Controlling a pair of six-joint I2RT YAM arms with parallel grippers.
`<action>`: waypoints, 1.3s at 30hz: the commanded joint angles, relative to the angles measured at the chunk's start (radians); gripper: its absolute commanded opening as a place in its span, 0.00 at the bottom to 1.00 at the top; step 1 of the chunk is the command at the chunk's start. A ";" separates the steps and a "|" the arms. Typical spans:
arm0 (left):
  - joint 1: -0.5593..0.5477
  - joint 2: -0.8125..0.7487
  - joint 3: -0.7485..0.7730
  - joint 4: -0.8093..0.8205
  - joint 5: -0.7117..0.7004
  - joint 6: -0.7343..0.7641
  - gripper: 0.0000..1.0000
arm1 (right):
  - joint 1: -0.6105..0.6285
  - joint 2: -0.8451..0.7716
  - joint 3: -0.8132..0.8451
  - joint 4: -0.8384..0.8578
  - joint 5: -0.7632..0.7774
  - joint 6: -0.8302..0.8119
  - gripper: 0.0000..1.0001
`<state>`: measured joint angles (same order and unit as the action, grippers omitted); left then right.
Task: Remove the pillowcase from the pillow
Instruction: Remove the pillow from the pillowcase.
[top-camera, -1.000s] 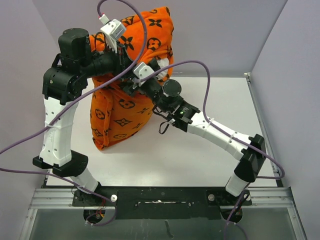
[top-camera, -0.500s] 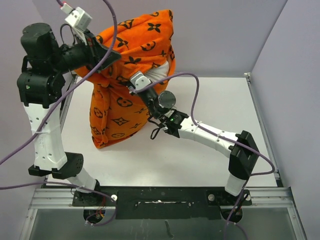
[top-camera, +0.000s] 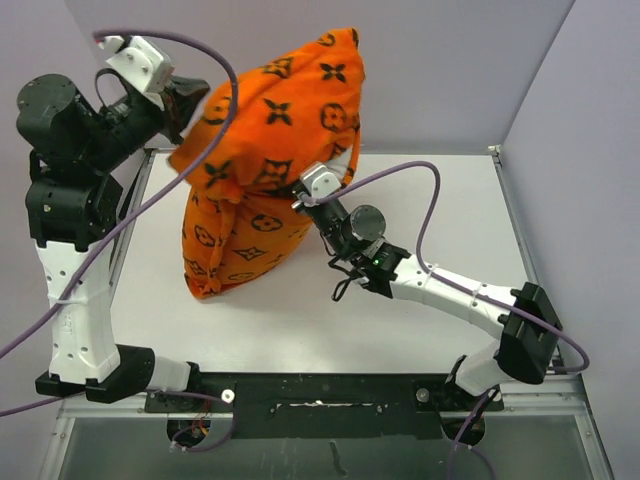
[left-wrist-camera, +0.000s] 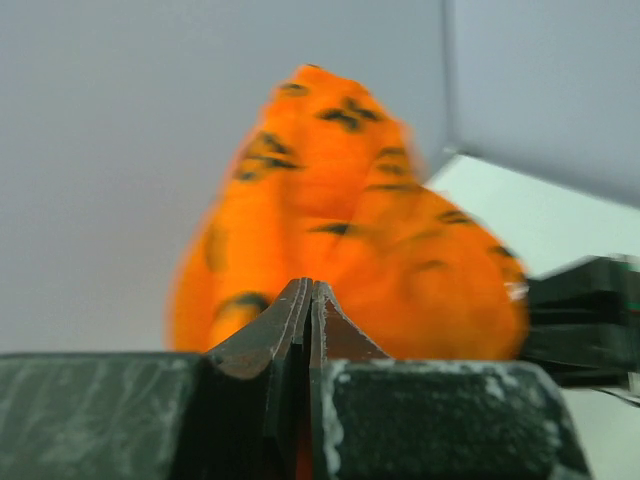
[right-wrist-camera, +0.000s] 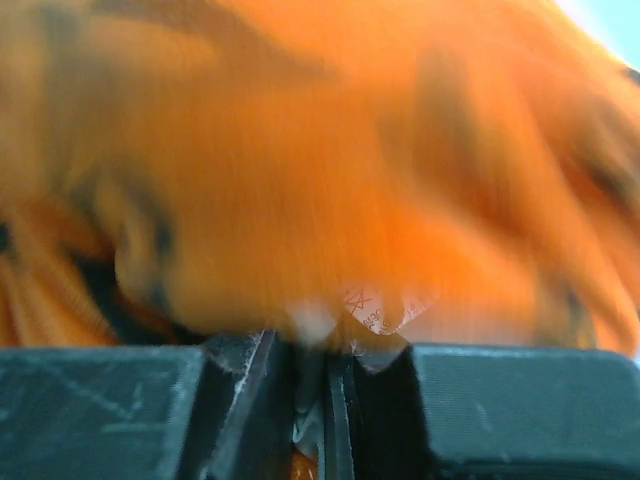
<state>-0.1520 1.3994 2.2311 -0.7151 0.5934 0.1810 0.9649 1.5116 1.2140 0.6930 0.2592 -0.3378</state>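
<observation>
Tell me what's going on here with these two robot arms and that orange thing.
Two arms are stripping an orange pillowcase off a pillow. The left gripper is shut and empty beside the bundle, which stands tilted with its lower end on the table. The right gripper is pinched shut at the bundle's side on a white bit, apparently the pillow. The pillowcase is not off yet.

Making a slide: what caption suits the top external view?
Left gripper is shut and empty beside the orange pillowcase; right gripper pinches its side.
</observation>
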 joint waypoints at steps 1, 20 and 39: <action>0.031 -0.118 -0.012 0.427 -0.292 0.215 0.00 | -0.068 -0.072 -0.129 -0.086 0.259 0.036 0.00; 0.031 -0.388 -0.555 0.501 0.595 0.121 0.66 | -0.090 -0.077 0.299 -0.515 -0.116 0.489 0.00; -0.189 -0.345 -0.737 0.278 0.046 0.801 0.77 | 0.004 0.144 0.537 -0.584 -0.174 0.618 0.00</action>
<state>-0.3351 1.0870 1.5520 -0.5282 0.8433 0.8783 0.9813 1.6775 1.7412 0.0013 0.1761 0.1699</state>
